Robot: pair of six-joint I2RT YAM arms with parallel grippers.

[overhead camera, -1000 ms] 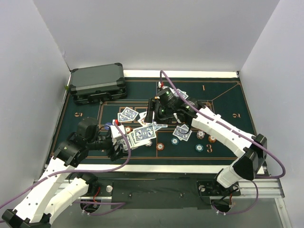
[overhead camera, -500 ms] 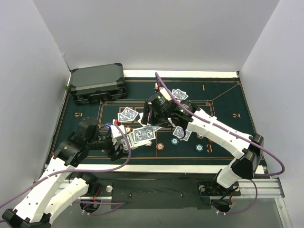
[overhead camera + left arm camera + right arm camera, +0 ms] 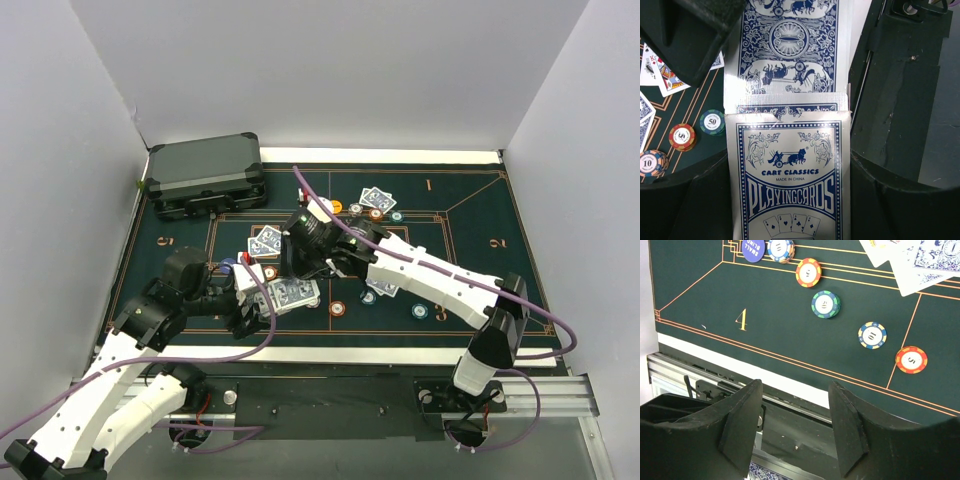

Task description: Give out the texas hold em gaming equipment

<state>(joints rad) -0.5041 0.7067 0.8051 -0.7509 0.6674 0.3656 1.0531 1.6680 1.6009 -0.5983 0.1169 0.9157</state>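
Movement is confined to the right arm. Over the last second it has swung left and nearer across the green mat [image 3: 470,210]. It came from above the far-centre card pairs and now stands over the front end of the card pack [image 3: 790,180]. The left arm has not shifted.

Left gripper [image 3: 247,304]: clamped firmly on the card pack, holding it low over the near-left part of the mat. Blue-backed cards [image 3: 790,55] slide out of the pack's open end, towards the right arm.

Right gripper [image 3: 795,405]: jaws about half apart and narrowing slightly. The wrist view shows nothing between them, only mat and loose chips [image 3: 825,304] beyond.

Dealt cards lie in small groups at far centre [image 3: 378,198], left of centre [image 3: 266,241] and right of centre [image 3: 381,285]. More chips [image 3: 338,308] sit along the near line. The dark case [image 3: 206,175] stands closed at the far left corner.

Assessment: the right gripper appears to be returning for the next card, so distribution is partly done. The pinch must take a single card from the protruding stack. Risk: several cards may drag out together.
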